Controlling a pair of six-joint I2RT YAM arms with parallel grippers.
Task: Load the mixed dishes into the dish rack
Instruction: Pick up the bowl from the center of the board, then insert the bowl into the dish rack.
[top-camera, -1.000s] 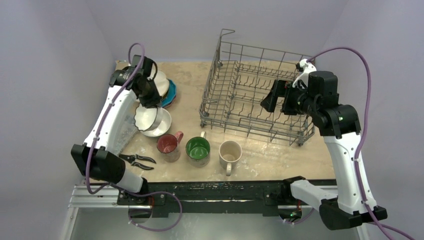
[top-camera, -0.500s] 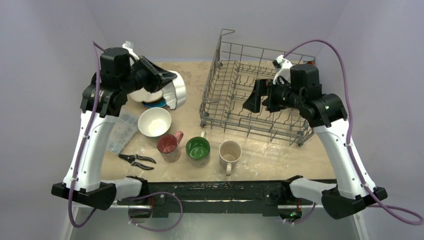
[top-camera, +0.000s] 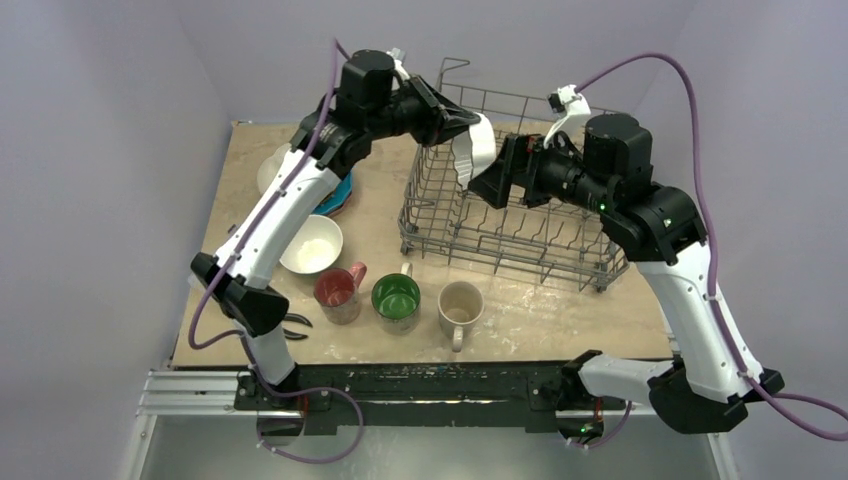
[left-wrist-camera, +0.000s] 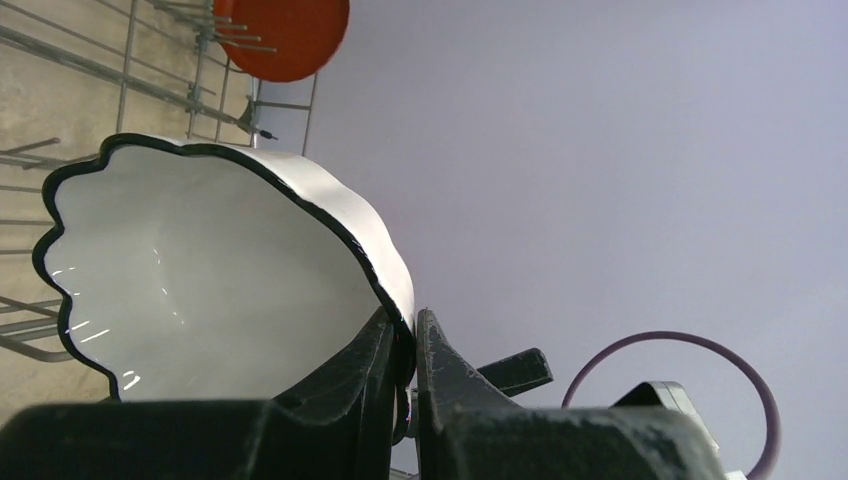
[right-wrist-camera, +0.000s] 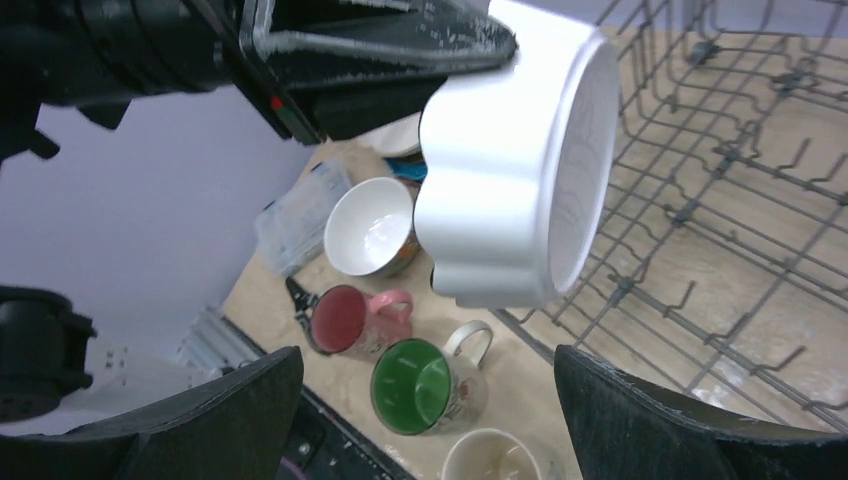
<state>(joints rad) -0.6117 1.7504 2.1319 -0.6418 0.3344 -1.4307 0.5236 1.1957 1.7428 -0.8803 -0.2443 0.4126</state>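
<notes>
- Above the left wall of the dish rack (top-camera: 500, 245), left gripper (top-camera: 463, 124) pinches the white scalloped bowl (top-camera: 480, 147) by its rim.
- Right gripper (top-camera: 500, 170) gapes empty just beside it.
- Edge hold could slip, dropping it on wires.

White bowl (left-wrist-camera: 200, 270), black rim; grey rack (top-camera: 425, 195)

The white scalloped bowl (top-camera: 478, 148) hung on edge over the grey wire dish rack (top-camera: 500, 255). The red mug (top-camera: 335, 288), green mug (top-camera: 396, 297) and cream mug (top-camera: 460, 303) stood upright beside it.
</notes>
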